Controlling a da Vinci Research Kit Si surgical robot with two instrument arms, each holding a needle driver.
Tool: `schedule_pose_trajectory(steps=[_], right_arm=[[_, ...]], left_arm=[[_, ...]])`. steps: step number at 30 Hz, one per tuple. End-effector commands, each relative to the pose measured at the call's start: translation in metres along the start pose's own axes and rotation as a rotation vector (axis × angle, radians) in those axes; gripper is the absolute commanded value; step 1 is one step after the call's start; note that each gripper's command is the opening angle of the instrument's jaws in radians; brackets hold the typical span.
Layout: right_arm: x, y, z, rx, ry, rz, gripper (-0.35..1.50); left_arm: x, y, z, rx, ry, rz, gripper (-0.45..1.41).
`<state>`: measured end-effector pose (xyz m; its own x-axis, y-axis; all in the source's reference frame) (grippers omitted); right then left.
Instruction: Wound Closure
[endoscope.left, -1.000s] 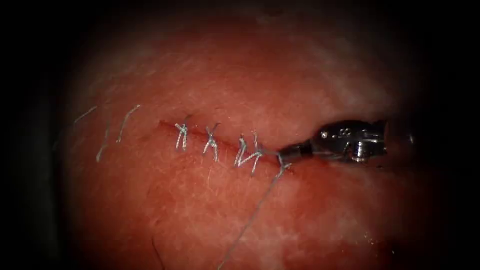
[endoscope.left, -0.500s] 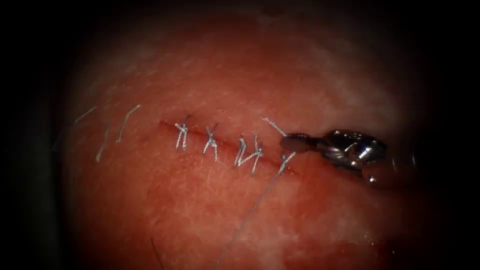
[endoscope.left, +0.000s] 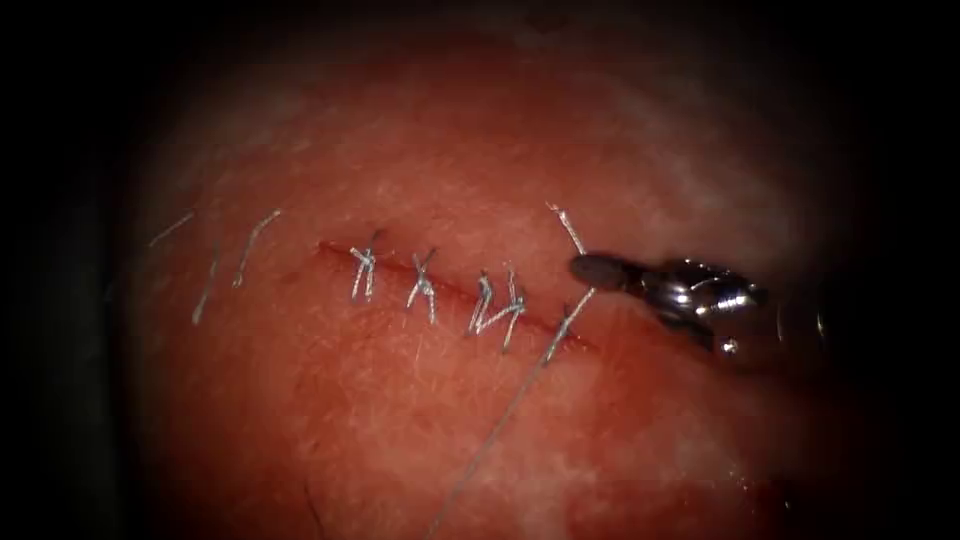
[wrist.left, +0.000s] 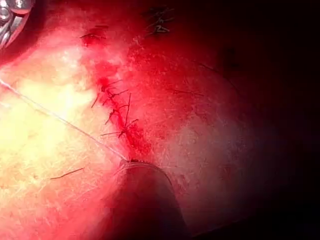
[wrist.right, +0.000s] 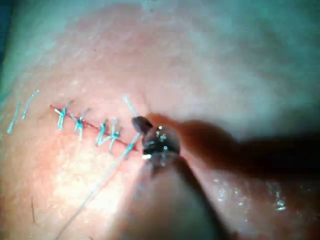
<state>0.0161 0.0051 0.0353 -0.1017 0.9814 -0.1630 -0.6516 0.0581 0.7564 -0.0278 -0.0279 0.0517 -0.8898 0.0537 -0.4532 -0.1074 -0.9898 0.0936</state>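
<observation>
On the tissue (endoscope.left: 420, 400) the cut (endoscope.left: 450, 290) runs slanting and carries several tied stitches (endoscope.left: 425, 285). My right tool (endoscope.left: 590, 270) comes in from the right, its jaws shut on the thread (endoscope.left: 575, 300) just above the cut's right end. A short thread end (endoscope.left: 565, 225) sticks up past its tip. From the last stitch (endoscope.left: 562, 328) a long strand (endoscope.left: 490, 440) runs down and left out of the picture. The right wrist view has the same right tool (wrist.right: 141, 123) at the thread (wrist.right: 132, 142). In the left wrist view the long strand (wrist.left: 60, 119) crosses pale tissue, and a metal tool part (wrist.left: 10, 17) sits at the edge.
Cut ends of thread (endoscope.left: 250, 245) lie on the tissue left of the cut. Red fluid (endoscope.left: 640, 500) wets the tissue below the right tool. In the left wrist view a dark rounded shaft (wrist.left: 145, 200) rests at the end of the stitch line (wrist.left: 117, 112).
The right tool lifted from the knot at the cut's right end, moving up and slightly right. It drew the short thread end up above the cut.
</observation>
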Motion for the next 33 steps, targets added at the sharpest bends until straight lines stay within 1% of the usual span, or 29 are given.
schedule_pose_trajectory(steps=[1, 5, 12, 18, 27, 33], right_arm=[[-0.0012, 0.0005, 0.0006, -0.007, -0.006, -0.013, -0.35], [-0.0008, 0.0017, 0.0011, -0.027, 0.01, -0.023, -0.35], [-0.0004, 0.0032, 0.0023, -0.044, 0.009, -0.037, -0.35], [-0.0003, 0.0034, 0.0025, -0.042, 0.009, -0.037, -0.35], [0.0007, 0.0039, 0.0029, -0.054, 0.018, -0.033, -0.35], [0.0006, 0.004, 0.0028, -0.055, 0.019, -0.033, -0.35]], left_arm=[[0.0002, 0.0019, 0.0001, -0.011, 0.002, -0.006, -0.45], [0.0001, 0.0031, 0.0001, -0.019, 0.0, -0.004, -0.45], [-0.0004, 0.0051, 0.0004, -0.034, -0.006, -0.004, -0.45], [-0.001, 0.0058, 0.0002, -0.041, -0.005, -0.008, -0.45], [-0.0018, 0.0063, 0.0, -0.046, -0.007, -0.013, -0.45], [-0.0018, 0.0062, 0.0, -0.047, -0.007, -0.013, -0.45]])
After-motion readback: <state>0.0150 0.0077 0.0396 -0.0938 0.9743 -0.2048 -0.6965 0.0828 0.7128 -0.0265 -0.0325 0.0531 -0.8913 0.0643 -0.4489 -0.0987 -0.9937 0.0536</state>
